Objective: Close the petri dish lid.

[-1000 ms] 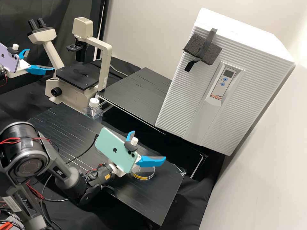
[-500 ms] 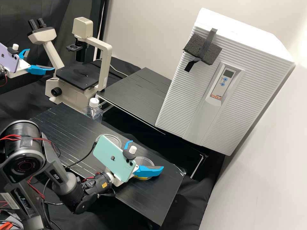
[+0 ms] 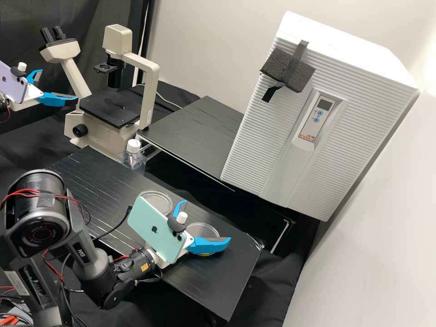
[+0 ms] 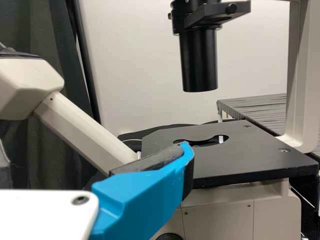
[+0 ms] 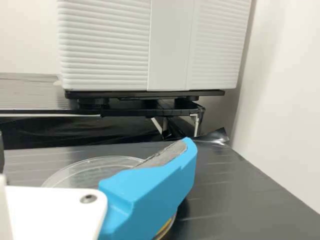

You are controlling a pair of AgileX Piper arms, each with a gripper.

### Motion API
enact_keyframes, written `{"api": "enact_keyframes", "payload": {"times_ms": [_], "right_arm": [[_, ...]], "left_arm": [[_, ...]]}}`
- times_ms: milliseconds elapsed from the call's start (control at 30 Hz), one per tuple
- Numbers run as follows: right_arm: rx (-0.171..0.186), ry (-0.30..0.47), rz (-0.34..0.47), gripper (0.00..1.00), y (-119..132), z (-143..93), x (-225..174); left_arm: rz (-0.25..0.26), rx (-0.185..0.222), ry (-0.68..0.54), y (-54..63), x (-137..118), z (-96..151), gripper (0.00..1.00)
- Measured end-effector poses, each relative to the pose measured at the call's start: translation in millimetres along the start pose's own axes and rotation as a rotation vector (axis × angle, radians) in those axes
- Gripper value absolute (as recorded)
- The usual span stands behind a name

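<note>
In the high view my right gripper [image 3: 205,220] stands open beside a round petri dish [image 3: 203,230], one blue finger overlapping its near side. This dish has a clear top and a yellow-orange edge low down; whether its lid sits flat I cannot tell. The right wrist view has my right gripper [image 5: 96,145] in front of the dish's clear rim [image 5: 90,174], an orange edge [image 5: 168,226] low behind the finger. Partly behind the phone is another clear round dish or lid [image 3: 156,200]. My left gripper [image 3: 59,84] is open near the microscope; the left wrist view shows my left gripper [image 4: 95,155] before its stage.
A beige microscope [image 3: 147,97] stands at the back left, with a white-capped bottle [image 3: 132,156] in front. Behind the black bench [image 3: 95,181] are a second black table [image 3: 193,131] and a large white ribbed cabinet [image 3: 254,136]. A cable runs beside the right arm.
My right gripper has shifted down and slightly left in the high view, its fingers staying apart. The clear dish or lid behind the phone has come into sight. The left arm has kept still.
</note>
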Motion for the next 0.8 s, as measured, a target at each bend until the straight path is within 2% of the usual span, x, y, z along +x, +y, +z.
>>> {"api": "enact_keyframes", "payload": {"times_ms": [533,800], "right_arm": [[0.005,0.005,0.002,1.0,-0.3,0.4,0.5],[-0.004,0.009,0.001,1.0,-0.5,-0.7,1.8]], "left_arm": [[0.0,0.0,0.0,0.0,0.0,0.0,1.0],[0.0,0.0,0.0,0.0,0.0,0.0,1.0]]}}
